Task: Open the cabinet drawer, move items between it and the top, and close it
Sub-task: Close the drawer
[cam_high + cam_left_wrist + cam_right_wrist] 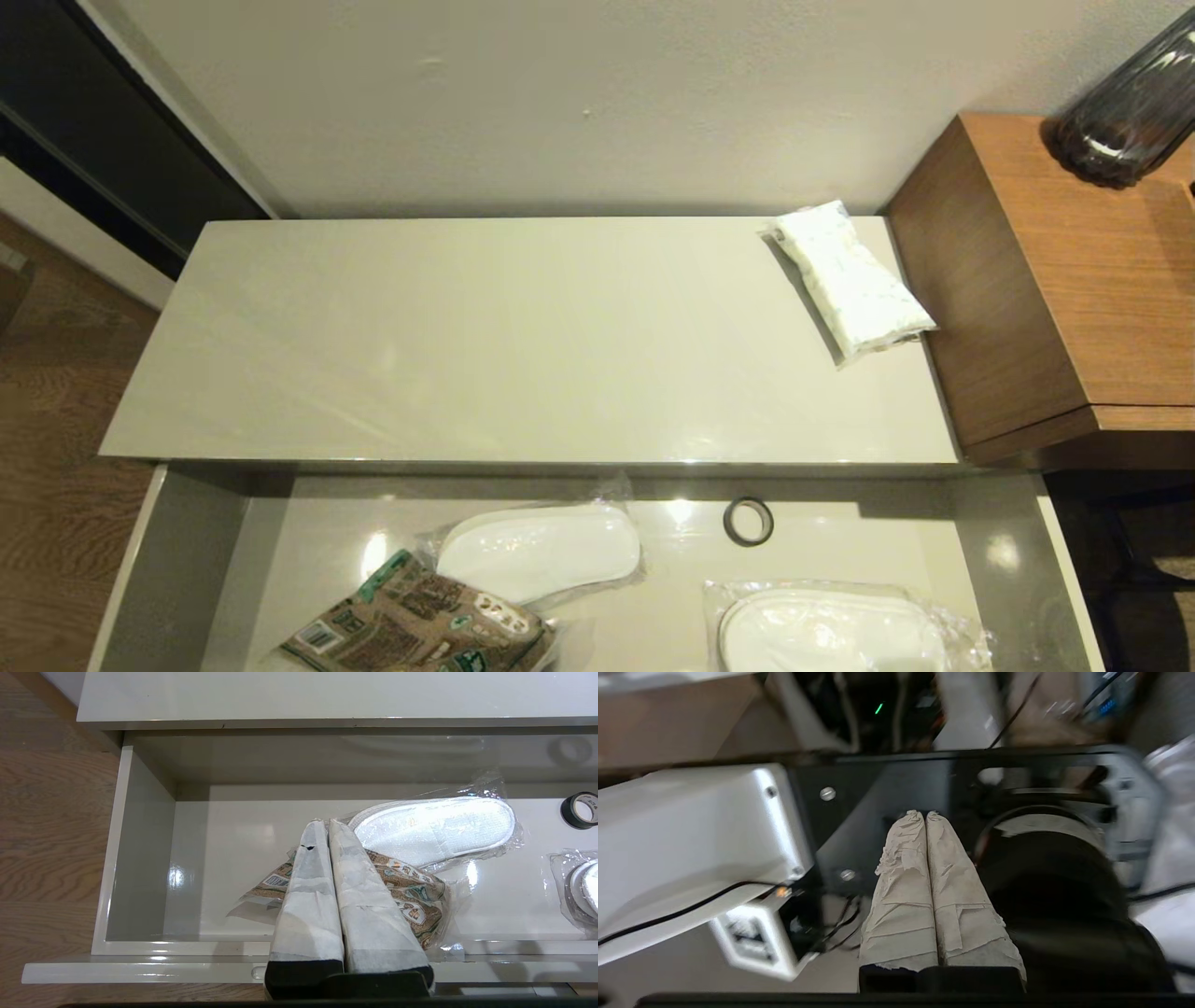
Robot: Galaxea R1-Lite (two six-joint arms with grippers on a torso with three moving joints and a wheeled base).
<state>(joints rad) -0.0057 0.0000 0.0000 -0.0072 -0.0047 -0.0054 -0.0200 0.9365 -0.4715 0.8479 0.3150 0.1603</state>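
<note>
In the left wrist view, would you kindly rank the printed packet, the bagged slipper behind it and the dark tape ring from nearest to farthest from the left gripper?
1. Printed packet, just under the shut left gripper.
2. Bagged slipper, just beyond the packet.
3. Tape ring, far off at the drawer's other side.

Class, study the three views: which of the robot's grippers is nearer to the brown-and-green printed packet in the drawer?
Left. The left gripper hangs shut directly over the packet; the right gripper, also shut, points at the robot's own body, with no packet in its view.
</note>
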